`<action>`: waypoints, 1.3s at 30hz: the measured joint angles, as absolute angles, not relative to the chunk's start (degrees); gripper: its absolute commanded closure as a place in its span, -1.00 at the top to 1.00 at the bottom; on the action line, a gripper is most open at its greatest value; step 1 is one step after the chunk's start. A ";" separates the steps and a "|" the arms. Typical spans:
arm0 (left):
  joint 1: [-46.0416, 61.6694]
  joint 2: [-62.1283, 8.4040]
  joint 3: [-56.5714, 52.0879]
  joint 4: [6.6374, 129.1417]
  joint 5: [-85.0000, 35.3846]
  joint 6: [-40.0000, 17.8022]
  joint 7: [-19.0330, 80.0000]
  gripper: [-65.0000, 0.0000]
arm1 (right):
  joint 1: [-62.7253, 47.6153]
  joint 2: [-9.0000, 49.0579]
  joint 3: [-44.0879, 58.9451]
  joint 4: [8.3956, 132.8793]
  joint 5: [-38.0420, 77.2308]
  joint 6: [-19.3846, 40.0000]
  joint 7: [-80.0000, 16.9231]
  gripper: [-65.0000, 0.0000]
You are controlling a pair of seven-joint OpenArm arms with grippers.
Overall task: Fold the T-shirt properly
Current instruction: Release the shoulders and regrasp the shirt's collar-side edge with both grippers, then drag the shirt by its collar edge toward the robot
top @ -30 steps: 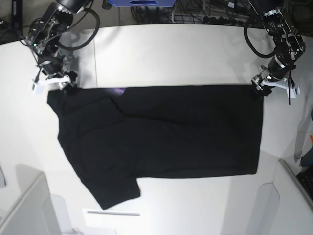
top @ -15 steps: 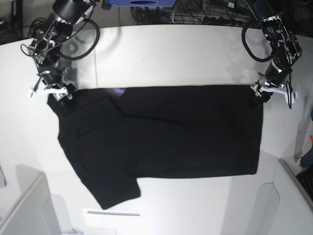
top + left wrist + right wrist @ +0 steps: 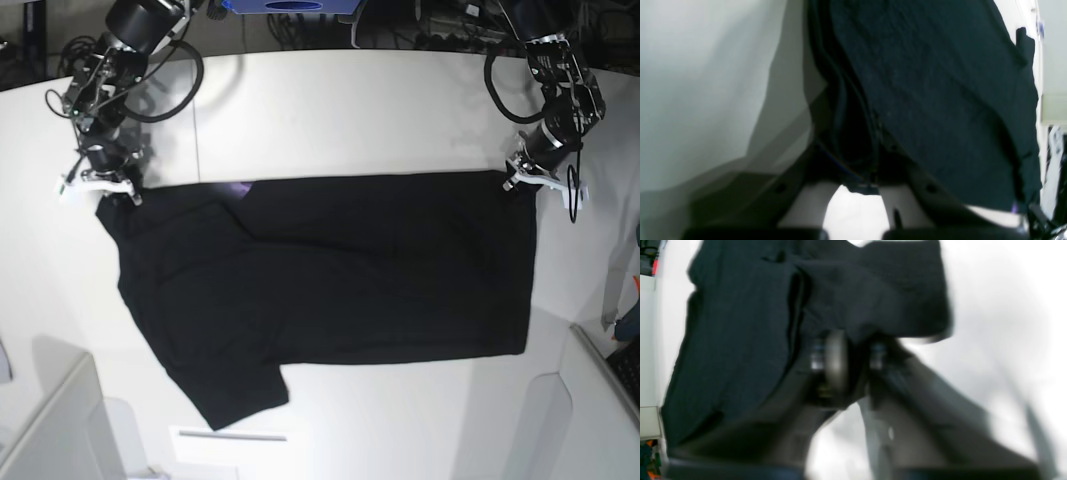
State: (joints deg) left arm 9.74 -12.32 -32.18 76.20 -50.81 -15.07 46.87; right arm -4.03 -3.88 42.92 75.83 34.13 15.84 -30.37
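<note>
Left hand [image 3: 524, 180] — closed on the T-shirt [image 3: 330, 280], pinching layered black cloth at one far corner; the fabric bunches between its fingers in the wrist view.

Right hand [image 3: 108, 185] — closing on the T-shirt's opposite far corner, near the sleeve.

T-shirt — black, spread flat on the white surface [image 3: 330, 110], far edge stretched straight between the two hands; one sleeve juts out at its near edge.
</note>
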 measured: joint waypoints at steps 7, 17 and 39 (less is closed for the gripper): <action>12.58 -14.92 -33.15 79.40 -50.78 -15.05 51.92 -1.00 | -10.63 -6.52 42.74 85.91 32.75 15.62 -35.53 -1.00; 27.49 -15.77 -35.86 92.66 -48.03 -13.61 56.40 -1.00 | -25.02 -7.46 42.76 99.26 35.46 15.35 -45.50 -1.00; 34.48 -16.23 -36.03 94.50 -49.54 -13.80 54.89 -1.00 | -32.80 -7.49 42.74 101.41 42.22 14.76 -45.71 -1.00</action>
